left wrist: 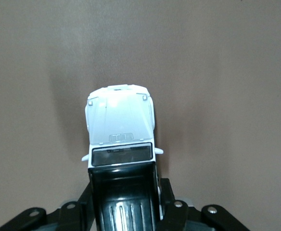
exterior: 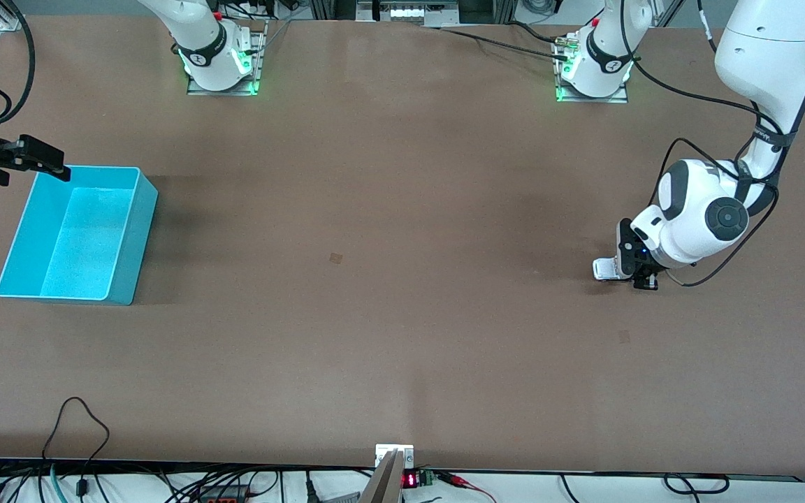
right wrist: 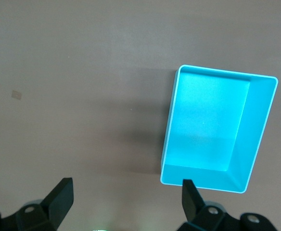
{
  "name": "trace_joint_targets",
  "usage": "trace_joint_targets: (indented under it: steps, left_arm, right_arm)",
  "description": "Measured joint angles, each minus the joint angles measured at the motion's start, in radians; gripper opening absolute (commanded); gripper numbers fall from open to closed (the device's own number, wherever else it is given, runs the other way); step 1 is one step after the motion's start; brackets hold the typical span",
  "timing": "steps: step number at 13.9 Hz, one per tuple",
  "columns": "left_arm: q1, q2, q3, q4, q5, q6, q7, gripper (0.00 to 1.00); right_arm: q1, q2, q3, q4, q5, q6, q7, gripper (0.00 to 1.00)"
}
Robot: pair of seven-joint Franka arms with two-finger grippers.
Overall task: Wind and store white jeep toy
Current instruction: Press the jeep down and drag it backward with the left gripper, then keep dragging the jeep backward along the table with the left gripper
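Observation:
The white jeep toy [exterior: 605,269] sits low at the table surface toward the left arm's end. In the left wrist view the jeep [left wrist: 120,122] shows its white hood, dark windscreen and black ribbed roof. My left gripper [exterior: 627,270] is shut on the jeep's rear part, with one finger [left wrist: 168,195] on each side of the roof. My right gripper [exterior: 45,159] hangs open and empty over the corner of the turquoise bin [exterior: 138,237] nearest the right arm's base. The bin [right wrist: 217,130] is empty in the right wrist view, past one open fingertip [right wrist: 188,190].
The brown table [exterior: 402,279] stretches between the bin and the jeep. Two small square marks [exterior: 335,258] lie on it. Cables and a small display [exterior: 409,480] run along the table's edge nearest the front camera.

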Motion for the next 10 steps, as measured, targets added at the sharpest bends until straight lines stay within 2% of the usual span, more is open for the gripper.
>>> trace_joint_targets:
  steps: [10]
  left_arm:
    - [0.088,0.008,0.0,0.013,0.004,-0.005,0.025,0.26]
  right_arm:
    - [0.0,0.0,0.0,0.0,0.0,0.0,0.0,1.0]
